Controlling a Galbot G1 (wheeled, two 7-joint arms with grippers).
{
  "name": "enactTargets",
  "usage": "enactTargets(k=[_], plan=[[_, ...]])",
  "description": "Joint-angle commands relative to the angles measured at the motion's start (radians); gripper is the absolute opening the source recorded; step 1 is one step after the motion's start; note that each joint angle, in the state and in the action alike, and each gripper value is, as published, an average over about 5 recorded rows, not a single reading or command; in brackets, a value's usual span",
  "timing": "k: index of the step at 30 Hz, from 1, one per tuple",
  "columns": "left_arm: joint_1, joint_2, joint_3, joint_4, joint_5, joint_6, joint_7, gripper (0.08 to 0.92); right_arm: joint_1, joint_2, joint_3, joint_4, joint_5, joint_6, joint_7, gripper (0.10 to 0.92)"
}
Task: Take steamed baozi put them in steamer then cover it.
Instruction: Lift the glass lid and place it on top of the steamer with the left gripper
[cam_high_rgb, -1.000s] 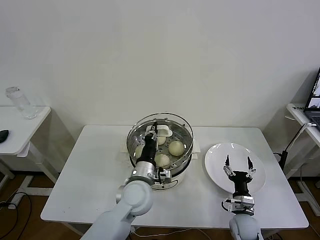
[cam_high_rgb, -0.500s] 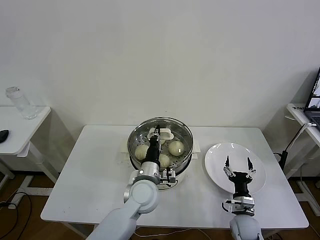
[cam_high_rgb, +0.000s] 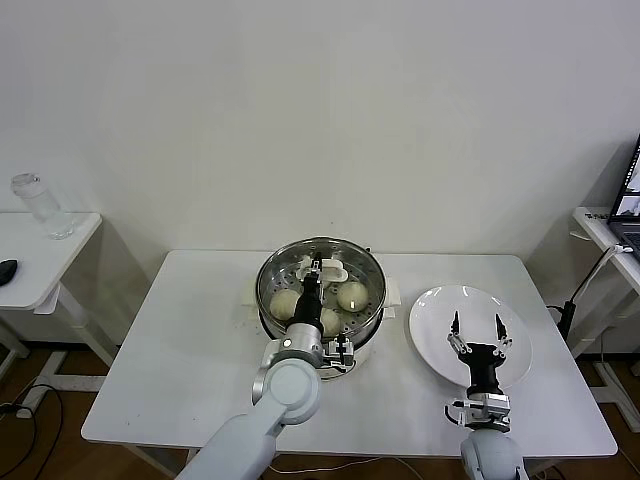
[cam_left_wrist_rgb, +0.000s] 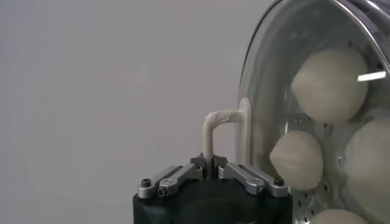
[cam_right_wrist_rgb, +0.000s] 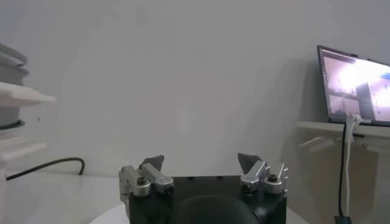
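Head view: cover (cam_high_rgb: 322, 272) flat on steamer (cam_high_rgb: 370, 322), left hand (cam_high_rgb: 315, 270) gripping handle.

White plate (cam_high_rgb: 435, 330) on table (cam_high_rgb: 190, 350); laptop (cam_right_wrist_rgb: 356, 94).

You're in a lab-like test room: bare white wall (cam_high_rgb: 320, 110), plain white tabletop (cam_high_rgb: 190, 340), laptop (cam_right_wrist_rgb: 356, 85) beside the right end effector (cam_right_wrist_rgb: 201, 165).
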Motion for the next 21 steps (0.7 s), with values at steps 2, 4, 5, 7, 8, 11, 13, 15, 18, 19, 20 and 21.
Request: enactTargets(k=[2, 4, 5, 7, 8, 11, 13, 15, 18, 19, 20, 21], plan=[[-0.005, -0.002, 0.0, 0.015, 0.019, -0.004, 0.007, 0.186, 0.0, -0.001, 0.0, 0.003, -0.002, 0.003, -0.001, 0.823], [-0.004, -0.002, 0.001, 0.017, 0.02, -0.006, 0.008, 0.186, 0.001, -0.001, 0.0, 0.003, -0.002, 0.005, 0.0, 0.823], [-0.004, -0.002, 0.0, 0.018, 0.021, -0.007, 0.008, 0.186, 0.002, -0.001, 0.0, 0.003, -0.002, 0.006, 0.0, 0.823], [-0.002, -0.003, -0.003, 0.021, 0.022, -0.009, 0.009, 0.186, 0.003, 0.0, 0.0, 0.004, -0.002, 0.008, 0.001, 0.823], [-0.002, -0.004, -0.005, 0.022, 0.023, -0.01, 0.009, 0.186, 0.003, 0.0, 0.0, 0.003, -0.001, 0.009, 0.001, 0.823], [-0.003, -0.004, -0.006, 0.021, 0.024, -0.011, 0.009, 0.186, 0.004, 0.0, 0.001, 0.001, 0.0, 0.009, 0.001, 0.823], [-0.002, -0.005, -0.005, 0.022, 0.025, -0.012, 0.011, 0.186, 0.005, 0.0, 0.001, 0.0, -0.001, 0.011, 0.001, 0.823], [0.0, -0.005, -0.006, 0.024, 0.029, -0.014, 0.014, 0.186, 0.005, 0.0, 0.002, 0.0, -0.001, 0.012, 0.002, 0.823], [0.003, -0.007, -0.01, 0.029, 0.032, -0.018, 0.019, 0.186, 0.007, 0.0, 0.003, 0.001, 0.0, 0.013, 0.003, 0.823], [0.004, -0.008, -0.013, 0.029, 0.032, -0.019, 0.021, 0.186, 0.007, -0.001, 0.003, 0.001, 0.0, 0.013, 0.003, 0.823], [0.005, -0.009, -0.016, 0.03, 0.032, -0.02, 0.023, 0.186, 0.007, -0.001, 0.004, 0.001, 0.0, 0.013, 0.003, 0.823], [0.005, -0.01, -0.018, 0.029, 0.032, -0.02, 0.025, 0.186, 0.007, -0.002, 0.004, 0.001, 0.0, 0.013, 0.003, 0.823]])
